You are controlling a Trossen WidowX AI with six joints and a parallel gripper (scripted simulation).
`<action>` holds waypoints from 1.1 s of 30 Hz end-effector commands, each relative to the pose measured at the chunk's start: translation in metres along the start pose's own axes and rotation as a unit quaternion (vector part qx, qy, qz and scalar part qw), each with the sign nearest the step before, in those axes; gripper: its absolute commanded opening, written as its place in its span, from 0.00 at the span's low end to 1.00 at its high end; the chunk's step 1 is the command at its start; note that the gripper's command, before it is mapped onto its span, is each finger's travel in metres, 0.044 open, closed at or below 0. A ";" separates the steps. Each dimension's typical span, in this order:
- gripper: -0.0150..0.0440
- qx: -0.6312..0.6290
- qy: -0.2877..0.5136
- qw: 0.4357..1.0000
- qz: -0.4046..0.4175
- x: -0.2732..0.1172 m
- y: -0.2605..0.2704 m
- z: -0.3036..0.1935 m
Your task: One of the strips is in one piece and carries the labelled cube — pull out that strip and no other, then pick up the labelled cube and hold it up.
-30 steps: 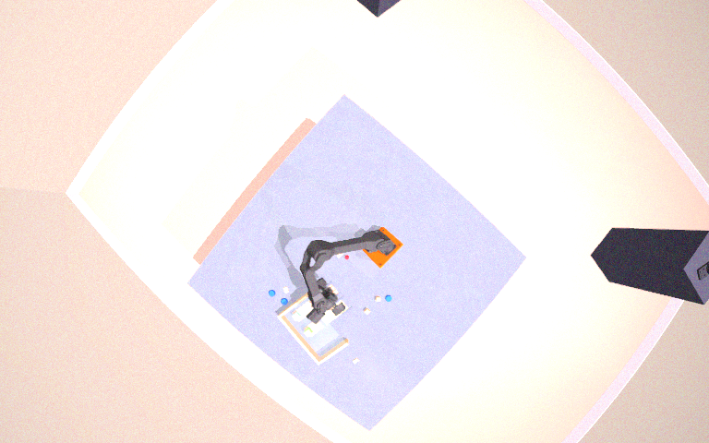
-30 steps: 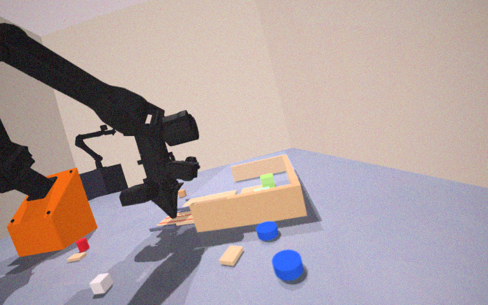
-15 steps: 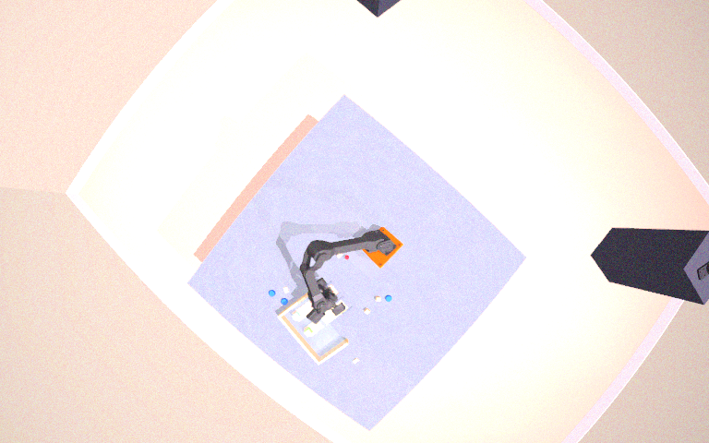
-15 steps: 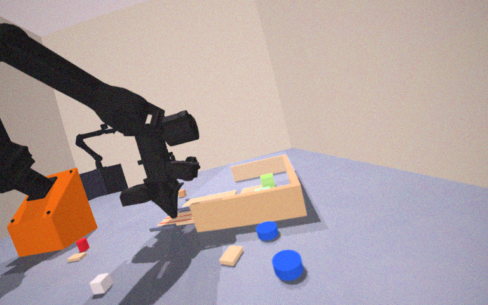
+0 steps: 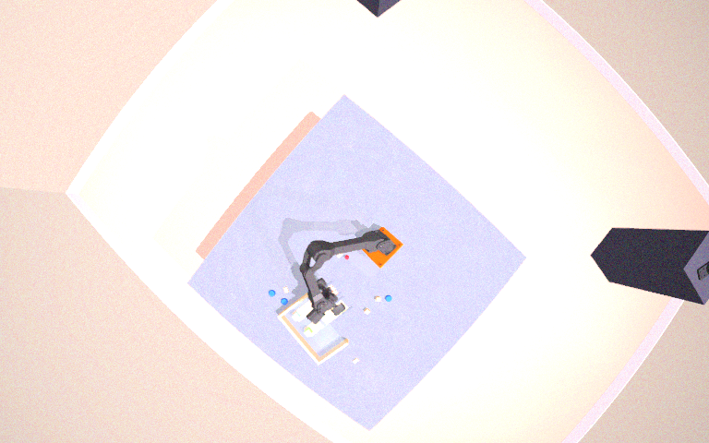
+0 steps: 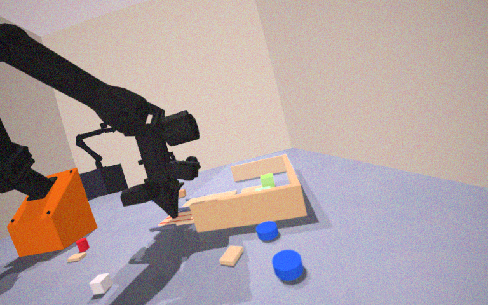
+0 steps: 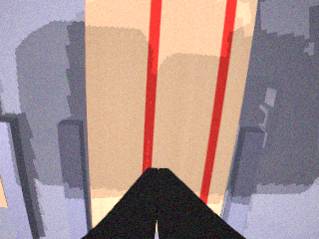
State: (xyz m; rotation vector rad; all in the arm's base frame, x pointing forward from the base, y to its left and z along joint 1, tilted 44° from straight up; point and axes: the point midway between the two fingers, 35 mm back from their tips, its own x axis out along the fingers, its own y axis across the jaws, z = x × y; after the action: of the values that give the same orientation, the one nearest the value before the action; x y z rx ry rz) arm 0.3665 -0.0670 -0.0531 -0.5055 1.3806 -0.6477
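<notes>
My gripper (image 6: 174,216) (image 7: 157,177) is shut and empty. Its tips point down over a pale wooden strip (image 7: 117,110) with two long red lines, between dark rails. The striped wood also sticks out from the near end of the tan-walled box (image 6: 251,209) (image 5: 334,350), low beside my fingertips in the exterior view. Whether the tips touch it I cannot tell. A light green cube (image 6: 267,180) (image 5: 308,329) is inside the box, with a paler green piece (image 6: 262,188) just before it. No label is readable. Pale panels (image 6: 217,197) hide the strips' middle part.
Two blue discs (image 6: 267,230) (image 6: 287,265) and a flat wooden block (image 6: 231,255) lie beside the box. A white cube (image 6: 100,283) and a red cylinder (image 6: 82,244) lie nearer my orange base (image 6: 53,219). Another blue disc (image 5: 388,298) lies right of the box in the top view.
</notes>
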 end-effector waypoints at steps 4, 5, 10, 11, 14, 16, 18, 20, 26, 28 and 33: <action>0.25 -0.001 0.002 1.000 -0.002 0.004 -0.001 -0.001; 0.25 -0.001 0.002 1.000 -0.002 0.004 -0.001 -0.002; 0.25 -0.001 0.002 1.000 -0.002 0.004 0.000 -0.010; 0.25 -0.001 0.002 1.000 -0.002 0.004 0.000 -0.011; 0.25 -0.001 0.002 1.000 -0.002 0.004 0.000 -0.016; 0.25 -0.001 0.003 1.000 -0.002 0.004 0.000 -0.019; 0.25 -0.001 0.003 1.000 -0.002 0.004 0.000 -0.022; 0.25 -0.001 0.003 1.000 -0.002 0.004 0.000 -0.024; 0.25 -0.001 0.003 1.000 -0.002 0.005 0.000 -0.034; 0.25 -0.001 0.003 1.000 -0.002 0.005 0.000 -0.037; 0.25 -0.001 0.003 1.000 -0.002 0.005 0.000 -0.045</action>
State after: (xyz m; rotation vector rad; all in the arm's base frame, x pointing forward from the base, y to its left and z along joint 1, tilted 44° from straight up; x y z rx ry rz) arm 0.3338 -0.0647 -0.0582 -0.5095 1.3675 -0.6414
